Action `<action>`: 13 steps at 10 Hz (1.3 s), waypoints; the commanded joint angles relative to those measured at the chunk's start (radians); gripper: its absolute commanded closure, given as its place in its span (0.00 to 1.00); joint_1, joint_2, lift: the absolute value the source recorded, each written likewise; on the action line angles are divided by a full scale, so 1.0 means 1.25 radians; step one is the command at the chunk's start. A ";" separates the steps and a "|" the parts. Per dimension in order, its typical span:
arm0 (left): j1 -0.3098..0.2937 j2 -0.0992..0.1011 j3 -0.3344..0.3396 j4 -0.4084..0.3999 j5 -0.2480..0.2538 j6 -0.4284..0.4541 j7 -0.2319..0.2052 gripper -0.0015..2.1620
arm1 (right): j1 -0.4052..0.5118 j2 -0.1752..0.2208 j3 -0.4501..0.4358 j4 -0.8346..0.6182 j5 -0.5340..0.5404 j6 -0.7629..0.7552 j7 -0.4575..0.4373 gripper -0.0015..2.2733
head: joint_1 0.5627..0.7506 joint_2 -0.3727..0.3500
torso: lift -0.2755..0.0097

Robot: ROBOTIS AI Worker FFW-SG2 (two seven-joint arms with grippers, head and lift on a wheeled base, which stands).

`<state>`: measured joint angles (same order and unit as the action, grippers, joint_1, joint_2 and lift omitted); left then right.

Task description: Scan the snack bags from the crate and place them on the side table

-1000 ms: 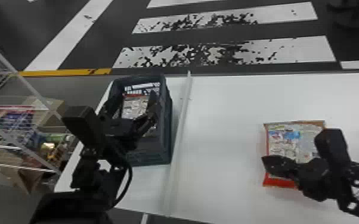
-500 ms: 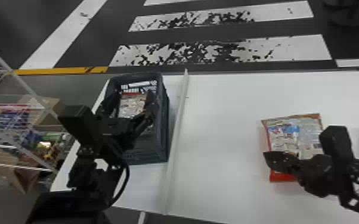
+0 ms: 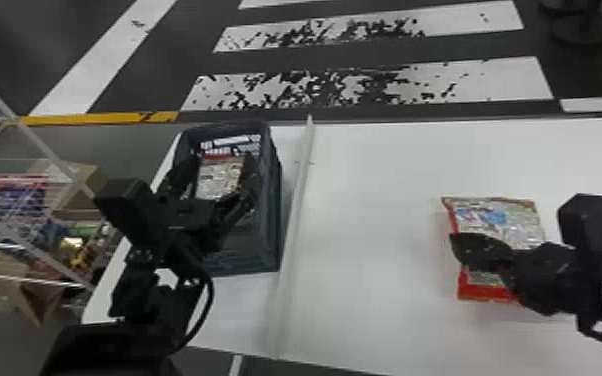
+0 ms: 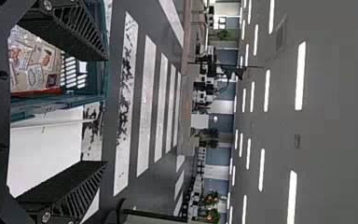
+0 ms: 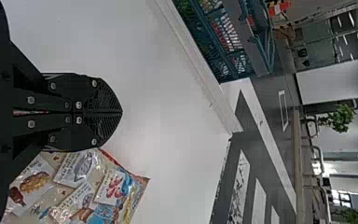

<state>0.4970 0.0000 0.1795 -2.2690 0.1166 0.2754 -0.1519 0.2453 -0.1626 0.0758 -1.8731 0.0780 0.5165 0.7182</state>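
Crate: a dark blue-green crate [image 3: 260, 250] with mesh sides, on a white tabletop [image 3: 375, 250] toward the robot's left.
Bag in the crate: one snack bag [image 3: 219, 177] with a pale printed face and a red edge, in the far part of the crate.
Left gripper: the left gripper [image 3: 221, 172] is over the crate, its two black fingers spread wide apart and gripping nothing. In the head view the bag shows between them; whether a finger touches it, I cannot tell.
Strip: a long pale strip [image 3: 295, 215] runs just beside the crate, on its right side, along the tabletop.
Bag in the right gripper: another snack bag [image 3: 525, 220], with a colourful face and red edges, is held up off the white surface, well apart from the crate, to its right and past the strip.
Right gripper: the right gripper [image 3: 457, 242] is well to the right of the crate, over that second bag in the head view. Its fingers are pressed together, with that bag held between them.
Rack: left of the crate, beyond the tabletop edge, a white wire rack [image 3: 40, 142] stands in front of cardboard boxes [image 3: 82, 182] and bright packages.
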 commanded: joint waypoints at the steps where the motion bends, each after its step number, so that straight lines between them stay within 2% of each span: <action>1: 0.001 -0.002 -0.001 0.000 0.000 0.000 0.000 0.04 | -0.016 0.002 -0.010 0.023 0.003 -0.006 -0.015 0.86 | 0.70 0.82 | 0.64; 7: 0.005 -0.002 -0.001 -0.001 0.001 0.000 -0.001 0.04 | -0.029 0.002 -0.010 0.152 0.037 -0.068 -0.025 0.86 | 0.70 0.76 | 0.64; 10: 0.009 -0.002 0.000 -0.005 0.001 0.000 -0.001 0.04 | -0.002 0.002 -0.012 0.061 0.021 -0.060 -0.026 0.86 | 0.70 0.77 | 0.64; 13: 0.017 -0.002 0.000 -0.011 0.001 0.000 -0.001 0.04 | -0.033 0.009 0.028 0.076 0.035 -0.041 -0.035 0.86 | 0.70 0.80 | 0.64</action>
<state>0.5167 0.0000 0.1795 -2.2820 0.1181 0.2754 -0.1534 0.2176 -0.1530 0.0990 -1.7919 0.1170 0.4621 0.6754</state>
